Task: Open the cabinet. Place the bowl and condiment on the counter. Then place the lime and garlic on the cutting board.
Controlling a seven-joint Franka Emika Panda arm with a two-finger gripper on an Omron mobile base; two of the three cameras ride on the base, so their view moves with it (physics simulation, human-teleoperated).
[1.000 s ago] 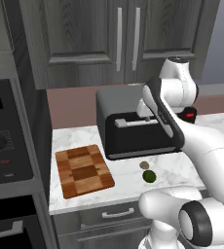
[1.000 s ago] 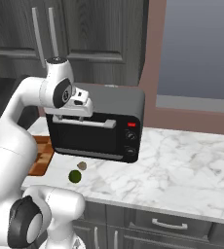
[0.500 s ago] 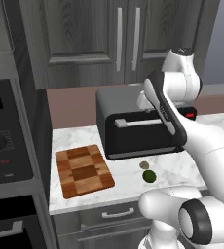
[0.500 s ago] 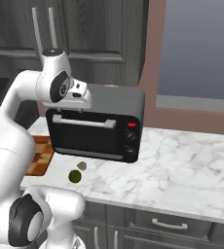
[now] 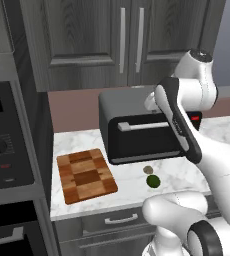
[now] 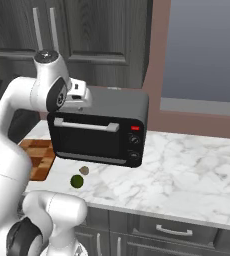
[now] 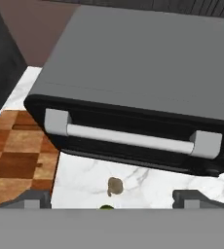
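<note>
The cabinet [image 5: 112, 40] hangs above the counter [image 5: 187, 172] with both doors closed and its silver handles [image 6: 44, 30] side by side. My gripper [image 6: 81, 96] hovers over the top front edge of the black toaster oven, well below the handles. It is open, fingertips [image 7: 36, 197] wide apart and nothing between them. The garlic [image 7: 115, 186] and the lime [image 5: 153, 181] lie on the counter in front of the oven, right of the chequered cutting board [image 5: 85, 175]. The bowl and the condiment are out of view.
The black toaster oven [image 5: 137, 130] stands on the counter directly under the cabinet, its bar handle [image 7: 128, 138] facing me. A dark stove unit [image 5: 7, 150] borders the counter on the left. Grey drawers [image 6: 172, 230] run below the worktop.
The arm has lifted, carrying the hand higher above the toaster oven toward the cabinet doors. The gripper has stayed open. Lime, garlic and board have not moved.
</note>
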